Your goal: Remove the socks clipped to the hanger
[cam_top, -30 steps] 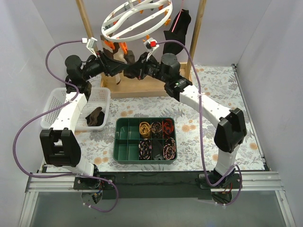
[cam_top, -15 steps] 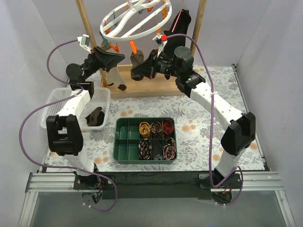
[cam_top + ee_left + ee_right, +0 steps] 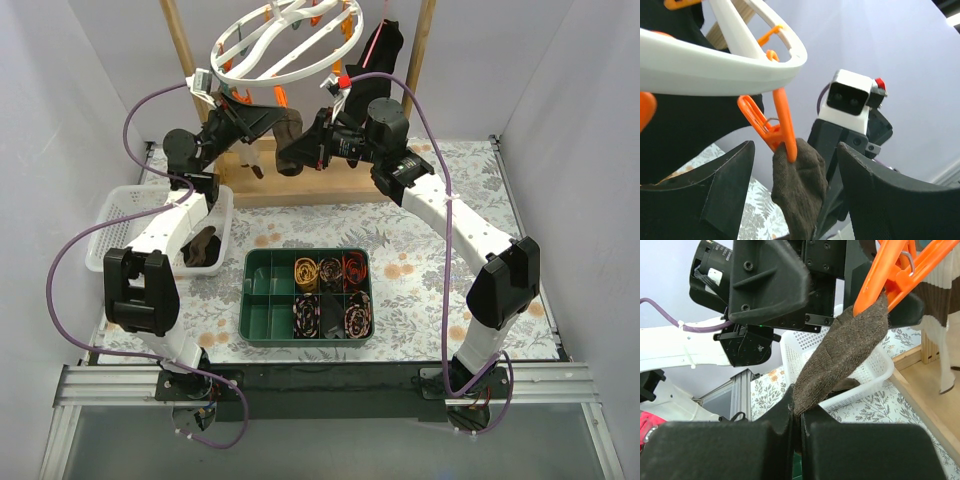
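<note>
Sitting near on the walled floral tabletop [image 3: 420, 300], a green tray [image 3: 243, 300] is lying beside a white basket [image 3: 112, 215]. Beyond, the right tool [image 3: 796, 412] is clamping the brown sock [image 3: 845, 352] pegged to the hanger [image 3: 715, 70]; the left tool [image 3: 796, 165] is gaping around it.

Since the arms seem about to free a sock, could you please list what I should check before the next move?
1. The right gripper is shut on the lower end of the brown sock: ok.
2. The sock's top end is pinched in the orange peg: ok, not yet released.
3. The left gripper is open, one finger on either side of the peg: ok.
4. The left gripper is pressing the peg: not ok, gaps show on both sides.
5. The white basket has room for the sock: ok.
6. The hanger ring hangs steady: cannot tell.
</note>
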Available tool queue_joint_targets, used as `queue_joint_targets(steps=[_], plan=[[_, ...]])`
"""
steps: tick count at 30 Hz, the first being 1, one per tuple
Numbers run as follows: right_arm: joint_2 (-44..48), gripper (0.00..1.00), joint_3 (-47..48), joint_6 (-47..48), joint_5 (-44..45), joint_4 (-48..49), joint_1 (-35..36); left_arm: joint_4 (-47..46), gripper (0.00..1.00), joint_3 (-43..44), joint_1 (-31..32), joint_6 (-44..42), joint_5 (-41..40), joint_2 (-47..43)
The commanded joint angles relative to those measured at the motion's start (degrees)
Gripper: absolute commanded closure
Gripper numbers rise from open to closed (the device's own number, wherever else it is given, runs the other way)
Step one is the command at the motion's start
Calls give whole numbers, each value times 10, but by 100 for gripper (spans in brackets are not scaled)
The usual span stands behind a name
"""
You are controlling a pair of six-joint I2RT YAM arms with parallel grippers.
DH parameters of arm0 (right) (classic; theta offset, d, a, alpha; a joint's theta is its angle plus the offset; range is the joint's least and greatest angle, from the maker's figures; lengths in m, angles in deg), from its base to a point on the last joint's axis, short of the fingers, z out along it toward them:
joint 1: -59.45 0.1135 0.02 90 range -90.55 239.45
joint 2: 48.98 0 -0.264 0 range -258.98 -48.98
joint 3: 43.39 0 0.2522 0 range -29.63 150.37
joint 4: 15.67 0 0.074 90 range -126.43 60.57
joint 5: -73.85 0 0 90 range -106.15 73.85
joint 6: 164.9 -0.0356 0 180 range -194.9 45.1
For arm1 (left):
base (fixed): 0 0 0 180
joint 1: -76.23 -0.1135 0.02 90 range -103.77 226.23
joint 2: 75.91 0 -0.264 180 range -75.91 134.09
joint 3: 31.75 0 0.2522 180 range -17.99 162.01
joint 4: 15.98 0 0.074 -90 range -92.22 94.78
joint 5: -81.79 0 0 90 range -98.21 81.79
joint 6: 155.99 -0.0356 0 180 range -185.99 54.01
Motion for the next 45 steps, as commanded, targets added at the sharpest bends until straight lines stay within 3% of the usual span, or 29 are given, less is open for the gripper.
queue_joint_targets(steps=[1,15,19,27,29,32,33,36,40,45], plan=[[16,99,15,-4,-23,1,1,13,35,8,6,-16,-64,-27],[24,99,9,-13,-22,1,1,26,42,43,25,-4,-124,9],[31,99,-5,-17,-19,1,2,39,54,54,27,-9,-125,13],[57,99,-43,-7,-9,-9,2,58,88,46,27,-22,-117,10],[64,99,-60,-5,-5,-11,1,74,89,47,27,-35,-109,7],[80,99,-82,-3,3,-13,2,109,74,45,26,-56,-97,-6],[88,99,-87,-2,7,-13,1,127,58,44,27,-69,-93,-12],[99,99,-105,-5,18,-16,2,153,38,30,27,-86,-76,-35],[111,99,-124,-2,24,-24,1,159,29,-11,27,-83,-47,-71],[110,99,-122,18,-33,-72,2,145,26,-92,27,-66,-7,-122]])
